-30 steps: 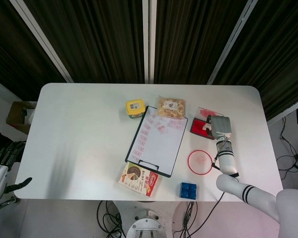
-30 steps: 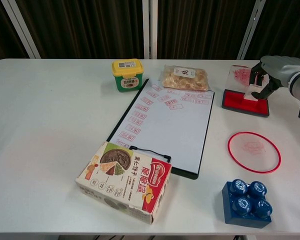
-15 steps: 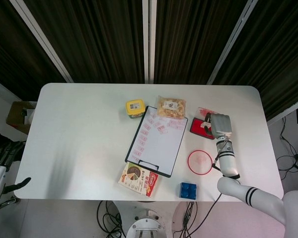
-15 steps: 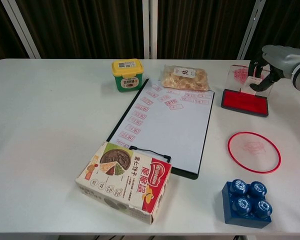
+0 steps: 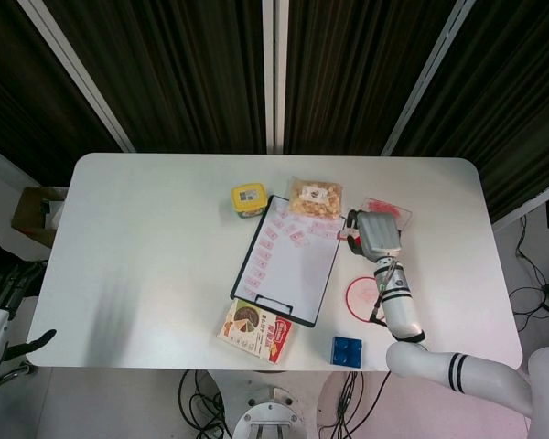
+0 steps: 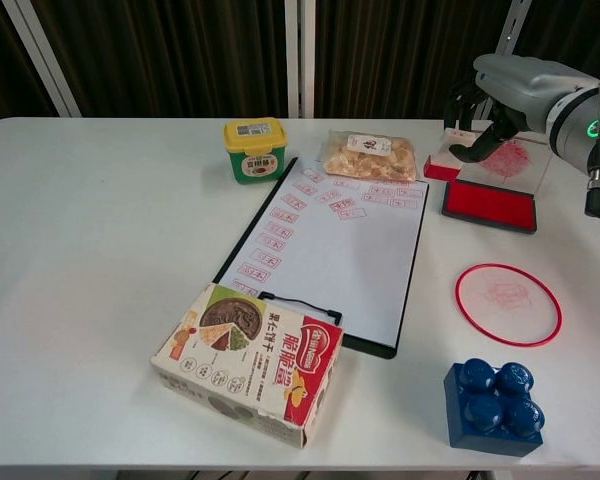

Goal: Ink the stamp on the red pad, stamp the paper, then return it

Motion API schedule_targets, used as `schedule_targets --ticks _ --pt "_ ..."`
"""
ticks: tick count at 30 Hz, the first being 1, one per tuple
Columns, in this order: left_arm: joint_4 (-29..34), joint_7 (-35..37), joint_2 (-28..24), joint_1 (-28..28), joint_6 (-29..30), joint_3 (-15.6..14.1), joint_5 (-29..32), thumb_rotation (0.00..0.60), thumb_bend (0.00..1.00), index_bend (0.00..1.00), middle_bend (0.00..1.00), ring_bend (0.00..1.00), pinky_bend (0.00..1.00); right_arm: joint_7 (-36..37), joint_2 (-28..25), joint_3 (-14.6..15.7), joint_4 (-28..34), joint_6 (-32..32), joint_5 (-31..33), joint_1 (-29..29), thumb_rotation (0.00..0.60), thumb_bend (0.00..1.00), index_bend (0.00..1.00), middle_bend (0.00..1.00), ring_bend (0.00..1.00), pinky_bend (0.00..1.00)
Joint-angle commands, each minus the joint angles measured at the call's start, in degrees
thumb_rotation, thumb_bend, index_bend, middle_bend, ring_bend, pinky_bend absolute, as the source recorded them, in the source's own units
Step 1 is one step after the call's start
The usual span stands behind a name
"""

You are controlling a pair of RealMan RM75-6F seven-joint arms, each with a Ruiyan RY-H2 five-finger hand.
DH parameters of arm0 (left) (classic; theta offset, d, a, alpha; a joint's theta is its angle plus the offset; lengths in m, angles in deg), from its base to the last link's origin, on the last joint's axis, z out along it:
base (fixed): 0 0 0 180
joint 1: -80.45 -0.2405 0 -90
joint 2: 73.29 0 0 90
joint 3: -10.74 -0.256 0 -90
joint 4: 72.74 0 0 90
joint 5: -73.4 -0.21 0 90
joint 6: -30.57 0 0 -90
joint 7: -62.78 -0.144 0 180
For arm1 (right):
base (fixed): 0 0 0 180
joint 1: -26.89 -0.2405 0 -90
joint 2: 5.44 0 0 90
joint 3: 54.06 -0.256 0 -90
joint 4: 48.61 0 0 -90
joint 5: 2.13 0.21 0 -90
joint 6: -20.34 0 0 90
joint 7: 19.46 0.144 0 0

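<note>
My right hand [image 6: 508,84] hangs above the table between the red ink pad [image 6: 488,203] and the clipboard's upper right corner. It holds the small clear stamp [image 6: 439,167], whose red face points down, just left of the pad. In the head view the right hand [image 5: 377,234] covers most of the pad. The white paper [image 6: 340,250] on the black clipboard carries several red stamp marks along its top and left side [image 5: 288,261]. My left hand [image 5: 2,322] is off the table at the lower left and holds nothing, with its fingers apart.
The pad's stained clear lid [image 6: 518,160] stands behind the pad. A red ring lid [image 6: 508,303] and a blue brick [image 6: 494,407] lie at the front right. A snack bag [image 6: 371,154], a yellow tub [image 6: 255,149] and a food box [image 6: 248,362] surround the clipboard.
My right hand has lifted the stamp off the red pad and carried it left, towards the clipboard. The left hand has barely moved.
</note>
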Motion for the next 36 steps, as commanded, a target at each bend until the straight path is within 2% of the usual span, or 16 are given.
schedule_targets --ticks 1,10,19,36 --pt "-0.18 0.34 -0.14 -0.09 0.13 0.03 0.07 0.6 0.0 0.1 0.09 0.07 0.16 -2.12 3.21 -0.22 -3.38 -0.31 2.59 -1.95 0.6 0.53 0.94 0.81 0.98 1.0" --pt "-1.02 1.39 -0.08 0.11 -0.42 0.14 0.43 0.6 0.0 0.1 0.09 0.07 0.16 -1.92 7.89 -1.5 -8.63 -1.92 6.55 -3.75 0.6 0.53 0.94 0.81 0.98 1.0" --pt "-1.86 2.35 0.04 0.2 -0.7 0.13 0.59 0.6 0.0 0.1 0.09 0.07 0.16 -0.33 11.56 -3.56 -12.29 -1.49 7.92 -5.04 0.6 0.53 0.94 0.81 0.98 1.0" --pt "-2.81 3.36 0.0 -0.1 -0.45 0.07 0.77 0.6 0.0 0.1 0.09 0.07 0.16 -2.99 14.19 -4.45 -14.34 -0.65 9.88 -6.38 0.6 0.53 0.93 0.8 0.98 1.0"
